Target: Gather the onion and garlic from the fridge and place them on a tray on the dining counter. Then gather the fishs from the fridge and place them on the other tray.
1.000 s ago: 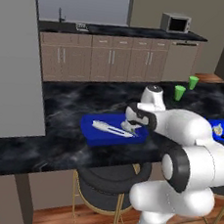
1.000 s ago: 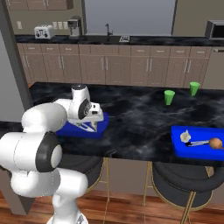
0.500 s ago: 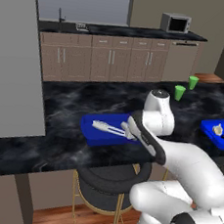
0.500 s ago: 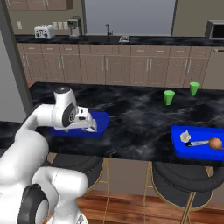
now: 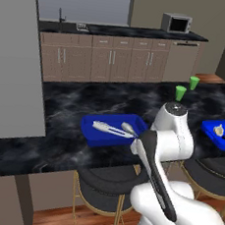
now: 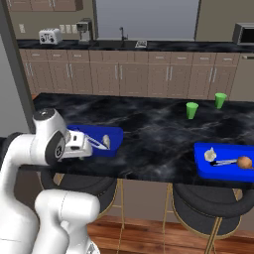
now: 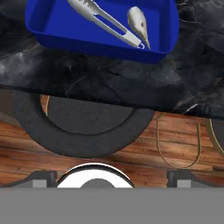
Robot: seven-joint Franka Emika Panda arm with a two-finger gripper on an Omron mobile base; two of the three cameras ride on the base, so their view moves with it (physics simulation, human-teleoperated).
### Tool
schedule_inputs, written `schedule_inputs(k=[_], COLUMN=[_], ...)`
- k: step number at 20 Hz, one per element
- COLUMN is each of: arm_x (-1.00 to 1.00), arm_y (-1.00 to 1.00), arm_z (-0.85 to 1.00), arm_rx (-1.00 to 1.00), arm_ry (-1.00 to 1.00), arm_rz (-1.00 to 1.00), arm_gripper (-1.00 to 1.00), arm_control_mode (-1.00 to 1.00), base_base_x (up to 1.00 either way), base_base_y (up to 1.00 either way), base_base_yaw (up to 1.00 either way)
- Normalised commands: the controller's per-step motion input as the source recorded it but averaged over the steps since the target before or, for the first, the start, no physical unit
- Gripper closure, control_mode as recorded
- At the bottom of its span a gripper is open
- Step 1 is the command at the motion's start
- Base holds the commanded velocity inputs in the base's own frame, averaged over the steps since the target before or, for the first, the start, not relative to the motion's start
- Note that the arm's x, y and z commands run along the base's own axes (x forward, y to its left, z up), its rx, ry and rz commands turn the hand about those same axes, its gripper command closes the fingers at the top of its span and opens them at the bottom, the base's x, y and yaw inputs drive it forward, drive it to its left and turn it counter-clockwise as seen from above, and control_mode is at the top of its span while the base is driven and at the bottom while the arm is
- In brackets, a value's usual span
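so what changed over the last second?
The claw pulled back from the near blue tray toward the counter edge, open and empty. The fish and tongs stayed in that tray; the far tray with the onion is unchanged.

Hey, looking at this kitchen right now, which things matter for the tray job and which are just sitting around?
Part of the job:
- fish in the near blue tray
- onion and garlic in the other tray
- dining counter

Just lying about:
- tongs beside the fish
- two green cups
- stool
- microwave
- toaster
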Motion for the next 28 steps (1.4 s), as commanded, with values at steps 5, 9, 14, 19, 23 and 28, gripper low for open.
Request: schedule_inputs(k=[5,9,14,19,23,28], arm_x=[-1.00,-1.00,-0.79,-0.05,0.00,0.00], arm_y=[0.03,0.00,0.00,0.01,0.00,0.00], arm_z=[0.32,0.17,-0.09,-0.02,0.00,0.00], arm_rx=[0.00,0.00,0.00,0.00,0.00,0.00], arm_ry=[-0.07,-0.03,0.01,0.01,0.00,0.00], arm_rz=[-0.04,-0.05,-0.03,0.00,0.00,0.00], arm_gripper=[-1.00,-1.00,-1.00,-1.00,-1.00,-1.00], arm_control_mode=[-1.00,-1.00,-1.00,-1.00,-1.00,1.00], base_base_x=[0.00,0.00,0.00,0.00,0.00,-0.03], base_base_y=[0.00,0.00,0.00,0.00,0.00,0.00], base_base_yaw=[0.00,0.00,0.00,0.00,0.00,0.00])
